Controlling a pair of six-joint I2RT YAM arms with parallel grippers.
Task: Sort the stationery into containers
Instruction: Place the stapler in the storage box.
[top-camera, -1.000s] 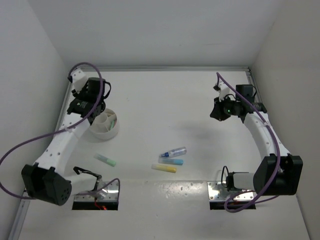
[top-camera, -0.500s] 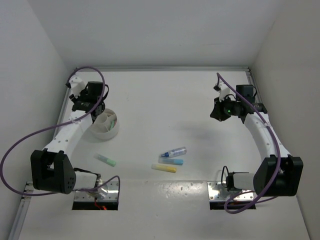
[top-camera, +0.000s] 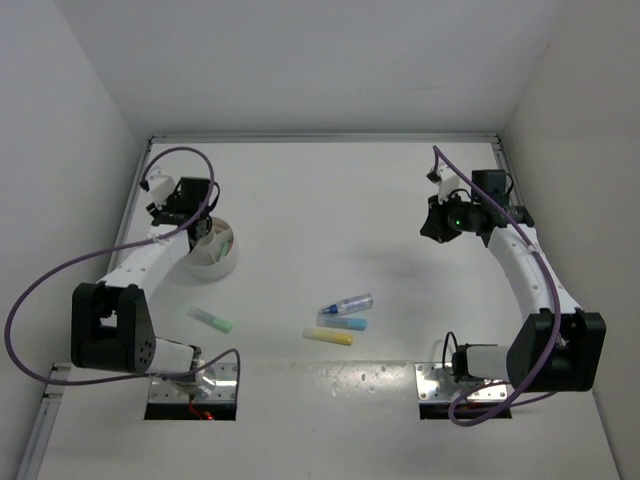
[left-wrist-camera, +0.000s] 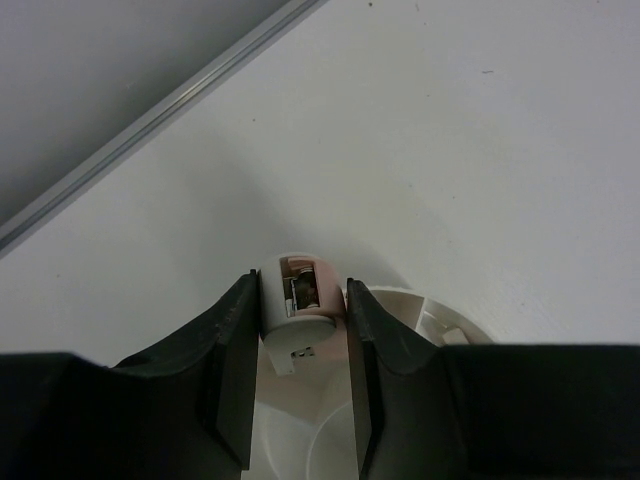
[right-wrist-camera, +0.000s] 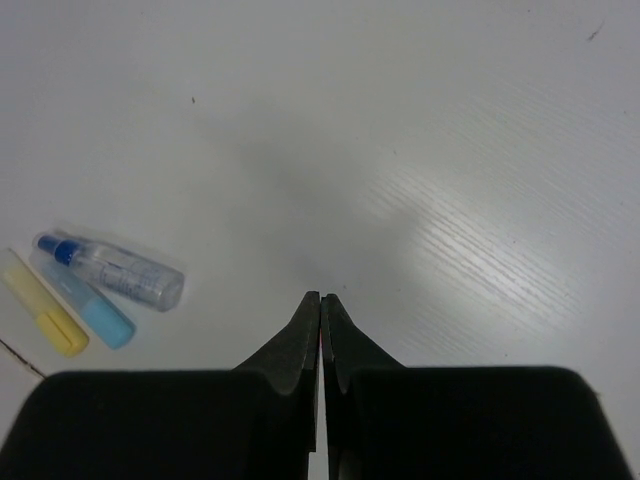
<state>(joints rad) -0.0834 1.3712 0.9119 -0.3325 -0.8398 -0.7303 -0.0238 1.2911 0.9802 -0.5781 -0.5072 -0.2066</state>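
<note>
1. Flat white counter (top-camera: 330, 210).
2. Round white shallow plastic dish (top-camera: 215, 262) at far left.
3. Stubby green marker (top-camera: 211, 319) lies alone.
4. Clear blue-capped tube (top-camera: 347, 304), light blue marker (top-camera: 342, 322) and yellow marker (top-camera: 328, 337) lie clustered.

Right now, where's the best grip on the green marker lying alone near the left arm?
Mid-barrel of the green marker, from straight above, squeezing across its width. It lies flat and alone, so both long sides are free.
</note>
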